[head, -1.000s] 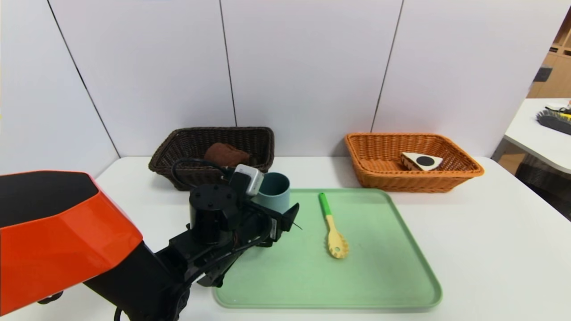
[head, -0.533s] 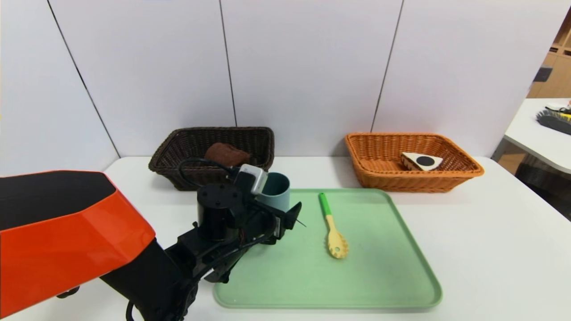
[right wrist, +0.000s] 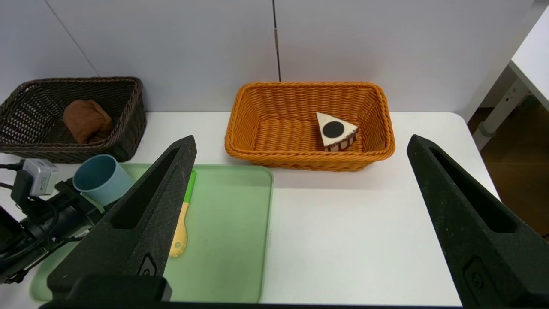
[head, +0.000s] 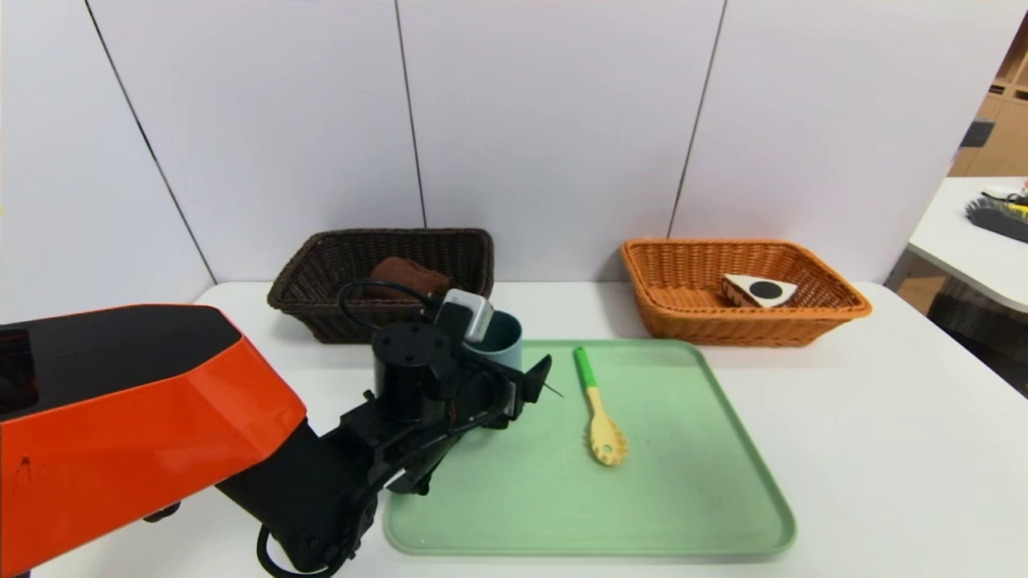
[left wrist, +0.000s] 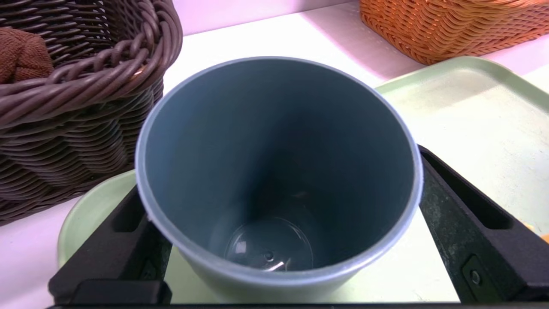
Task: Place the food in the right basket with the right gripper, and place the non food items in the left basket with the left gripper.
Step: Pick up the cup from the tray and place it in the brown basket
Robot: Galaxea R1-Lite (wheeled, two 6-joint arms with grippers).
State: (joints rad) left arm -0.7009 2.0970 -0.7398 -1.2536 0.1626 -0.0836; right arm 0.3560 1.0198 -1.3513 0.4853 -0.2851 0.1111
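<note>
The blue-grey cup stands upright at the back left corner of the green tray. My left gripper is open, with one finger on each side of the cup; I cannot tell whether they touch it. The yellow spoon with its green handle lies mid-tray. A rolled brown towel lies in the dark left basket. The cake slice lies underside up in the orange right basket. My right gripper hangs open and empty high above the table.
Both baskets stand along the back wall, the dark one just behind the cup. Bare white table lies to the right of the tray. Another table stands off to the far right.
My left arm has slid forward and to the right, bringing its open fingers around the cup. Nothing else has moved.
</note>
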